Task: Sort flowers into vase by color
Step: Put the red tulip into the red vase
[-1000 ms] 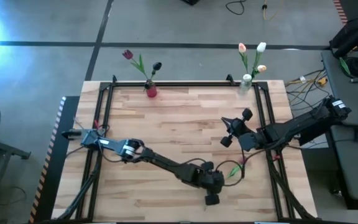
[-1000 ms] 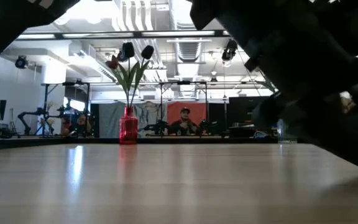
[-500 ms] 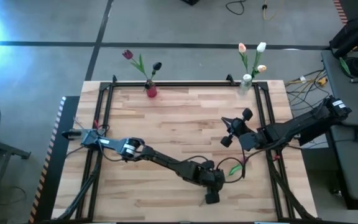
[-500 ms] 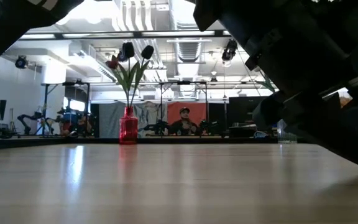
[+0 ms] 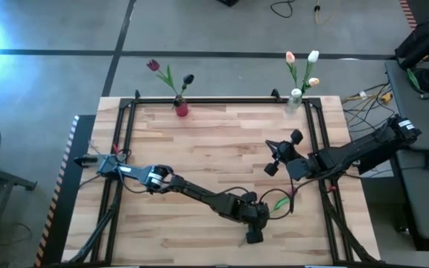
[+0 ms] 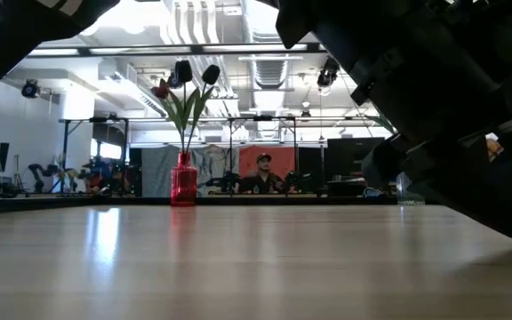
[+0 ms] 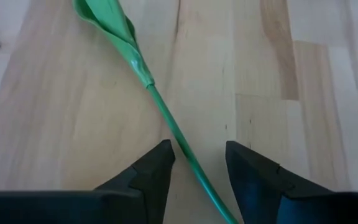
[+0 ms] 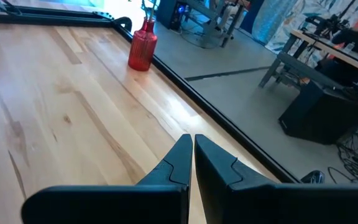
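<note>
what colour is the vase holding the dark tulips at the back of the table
Red. The vase shows best in the low view, translucent red with dark tulips in it.

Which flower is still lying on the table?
The one between the left claw's open fingers, its green stem flat on the wood. The others stand upright in the red vase and clear vase.

A pale wooden desk [image 5: 199, 156] of jointed planks carries the scene, bordered by a black metal frame [image 5: 129, 119]. Around it lies grey floor [image 5: 51, 82] crossed by a dark taped line [image 5: 199, 53]. Beyond the desk's right edge, cables [image 5: 363, 97] trail toward a dark side table [image 5: 415, 82]. Past the far edge, a seated person [image 6: 263, 173] shows in a workshop room with ceiling ducts [image 6: 203, 18] and black equipment racks [image 6: 92, 156].
</note>
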`<state>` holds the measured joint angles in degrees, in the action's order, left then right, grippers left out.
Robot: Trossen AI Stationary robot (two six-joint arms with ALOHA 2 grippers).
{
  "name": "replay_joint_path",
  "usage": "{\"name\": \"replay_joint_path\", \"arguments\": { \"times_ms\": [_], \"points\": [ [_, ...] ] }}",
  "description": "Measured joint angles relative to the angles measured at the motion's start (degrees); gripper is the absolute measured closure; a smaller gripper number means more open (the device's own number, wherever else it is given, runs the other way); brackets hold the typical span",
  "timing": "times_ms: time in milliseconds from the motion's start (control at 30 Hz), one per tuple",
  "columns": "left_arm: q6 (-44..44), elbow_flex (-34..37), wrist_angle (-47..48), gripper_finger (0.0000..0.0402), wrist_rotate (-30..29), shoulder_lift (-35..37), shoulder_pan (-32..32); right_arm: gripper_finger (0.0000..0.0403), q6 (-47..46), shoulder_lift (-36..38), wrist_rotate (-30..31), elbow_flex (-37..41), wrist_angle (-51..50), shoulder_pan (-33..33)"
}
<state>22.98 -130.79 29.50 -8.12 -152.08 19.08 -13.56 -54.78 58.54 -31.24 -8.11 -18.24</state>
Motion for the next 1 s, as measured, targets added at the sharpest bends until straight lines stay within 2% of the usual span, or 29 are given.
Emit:
{"name": "replay_joint_path", "arguments": {
  "times_ms": [267,433,600,700,800,1000],
  "points": [
    [-1.44,-0.68,1.81,0.0290,-0.16,0.14,-0.12,0.0390,-0.02,0.00,-0.02,0.00,0.17,0.00],
    [-1.53,-0.08,3.21,0.0310,2.75,-0.14,-1.11,0.0390,0.05,0.00,-0.02,0.00,0.12,0.00],
    [-6.35,-0.16,7.34,0.0355,2.68,-0.30,-1.19,0.0390,0.14,-0.02,-0.02,0.00,-0.11,0.00],
    [-10.24,-0.16,9.60,0.0393,-0.95,-0.19,-0.15,0.0390,0.73,-0.02,-0.03,0.00,-0.16,0.00],
    [-13.07,-0.12,11.34,0.0395,-5.71,-0.05,0.95,0.0390,1.48,0.00,-0.04,0.00,-0.16,0.00],
    [-12.95,-0.05,16.10,0.0400,-7.44,0.73,0.90,0.0390,2.21,0.00,-0.07,0.00,-0.64,0.00]
  ]
}}
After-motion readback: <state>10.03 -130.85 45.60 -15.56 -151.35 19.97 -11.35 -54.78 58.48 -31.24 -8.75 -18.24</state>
